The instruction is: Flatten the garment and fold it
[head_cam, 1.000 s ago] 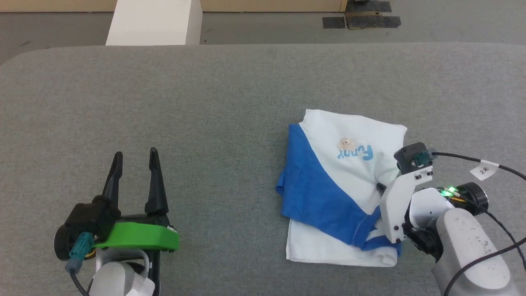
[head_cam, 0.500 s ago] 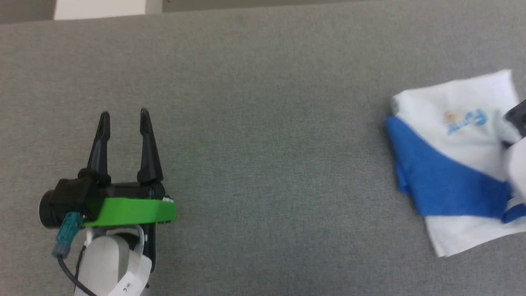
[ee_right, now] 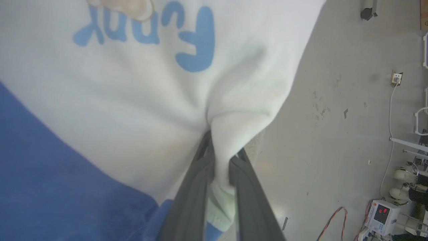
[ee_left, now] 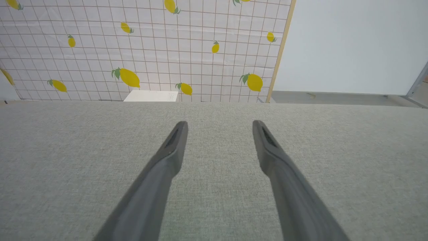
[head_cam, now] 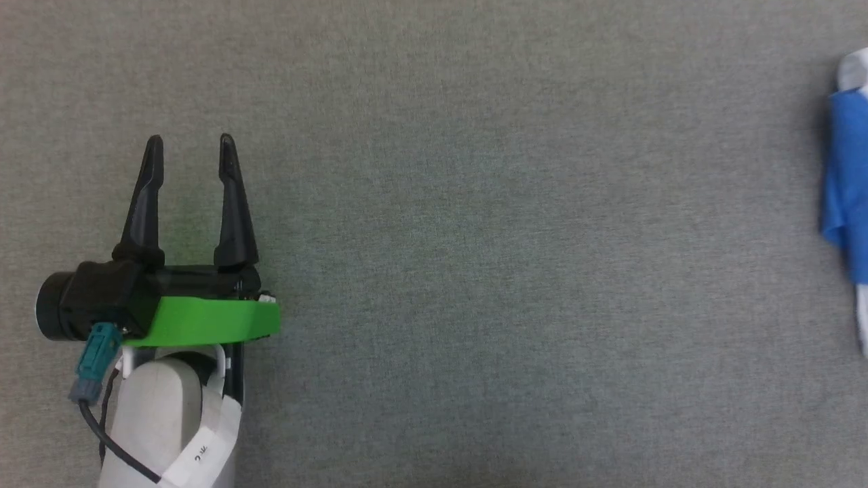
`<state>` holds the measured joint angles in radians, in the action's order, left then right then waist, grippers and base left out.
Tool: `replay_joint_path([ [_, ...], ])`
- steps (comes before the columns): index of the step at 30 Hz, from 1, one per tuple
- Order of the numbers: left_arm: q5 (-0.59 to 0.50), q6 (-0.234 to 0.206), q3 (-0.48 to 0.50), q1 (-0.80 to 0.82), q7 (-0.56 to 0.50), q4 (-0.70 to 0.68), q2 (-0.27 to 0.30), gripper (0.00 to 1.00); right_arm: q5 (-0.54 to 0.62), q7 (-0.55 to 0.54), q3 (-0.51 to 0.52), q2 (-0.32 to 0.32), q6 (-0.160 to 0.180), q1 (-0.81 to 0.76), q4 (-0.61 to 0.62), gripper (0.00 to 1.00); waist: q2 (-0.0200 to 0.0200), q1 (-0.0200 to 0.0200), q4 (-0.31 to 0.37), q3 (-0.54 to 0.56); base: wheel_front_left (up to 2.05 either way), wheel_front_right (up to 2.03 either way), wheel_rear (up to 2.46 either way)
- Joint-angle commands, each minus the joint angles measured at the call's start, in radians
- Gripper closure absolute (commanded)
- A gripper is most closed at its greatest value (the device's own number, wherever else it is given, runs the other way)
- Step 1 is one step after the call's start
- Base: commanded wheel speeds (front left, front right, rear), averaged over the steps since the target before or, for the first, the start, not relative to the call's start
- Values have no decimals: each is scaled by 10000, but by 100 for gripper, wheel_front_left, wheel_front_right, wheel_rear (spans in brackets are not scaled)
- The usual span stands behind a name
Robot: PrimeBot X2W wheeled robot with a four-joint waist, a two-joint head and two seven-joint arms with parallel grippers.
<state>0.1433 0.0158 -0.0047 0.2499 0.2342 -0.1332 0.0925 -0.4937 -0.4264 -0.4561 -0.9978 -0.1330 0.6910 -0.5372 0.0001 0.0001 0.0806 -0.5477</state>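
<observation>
The garment (ee_right: 117, 100) is a white T-shirt with a bright blue part and light blue lettering; in the right wrist view it hangs bunched before the camera. My right gripper (ee_right: 222, 157) is shut on a fold of its white cloth, pinched between the two fingers. In the head view a blue and white strip of the garment (head_cam: 847, 183) shows at the right edge. My left gripper (head_cam: 188, 146) rests low over the grey surface at the left, open, with nothing between its fingers (ee_left: 174, 150).
A grey fabric table (head_cam: 475, 271) spreads under both arms. Beyond its far edge stand a lemon-patterned wall (ee_left: 133, 50) and a white box (ee_left: 152, 96). In the right wrist view, grey floor (ee_right: 334, 134) with cables and equipment lies to the right.
The head camera has tipped down, and the right arm has left the picture, carrying the garment to its right edge. The left gripper stays open.
</observation>
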Motion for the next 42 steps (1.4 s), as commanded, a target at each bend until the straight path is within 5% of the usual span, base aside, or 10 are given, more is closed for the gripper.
replay_joint_path([
  [1,-71,-83,47,95,-36,-79,95,0,19,95,124,-33,23,203,-252,100,-1,-1,-76,-236,0,0,0],
  [2,-61,-97,60,81,-49,-100,105,0,104,168,169,-53,23,259,-381,100,-1,-1,-87,-247,0,0,0],
  [3,-53,-106,67,67,-59,-114,119,0,192,235,199,-68,23,303,-528,15,-1,-1,-96,-243,0,0,0],
  [4,-50,-116,73,49,-61,-115,131,0,236,271,231,-63,23,341,-642,0,-1,-1,-92,-223,0,0,0],
  [10,134,-185,206,-193,-5,165,130,0,776,1294,427,20,23,859,-986,0,-1,-1,6,585,0,0,0],
  [18,716,-270,684,-790,167,676,36,0,981,3361,512,766,23,2160,308,0,-1,-1,169,2556,0,0,0],
  [24,1008,-410,1057,-1133,230,811,-32,0,1073,4983,1628,2698,23,1865,1559,0,-1,-1,33,3812,0,0,0],
  [28,1213,-616,1337,-1376,255,761,-126,0,1946,6029,3290,4832,23,645,2335,0,-1,-1,-97,4449,0,0,0],
  [35,1246,-699,1340,-1782,271,834,-233,0,3131,6461,4313,8306,23,-2206,3814,0,-1,-1,-382,5134,0,0,0],
  [42,1128,-717,1073,-2036,273,1248,-325,0,3727,6787,4807,9440,23,-4253,3999,0,-1,-1,-601,5508,0,0,0],
])
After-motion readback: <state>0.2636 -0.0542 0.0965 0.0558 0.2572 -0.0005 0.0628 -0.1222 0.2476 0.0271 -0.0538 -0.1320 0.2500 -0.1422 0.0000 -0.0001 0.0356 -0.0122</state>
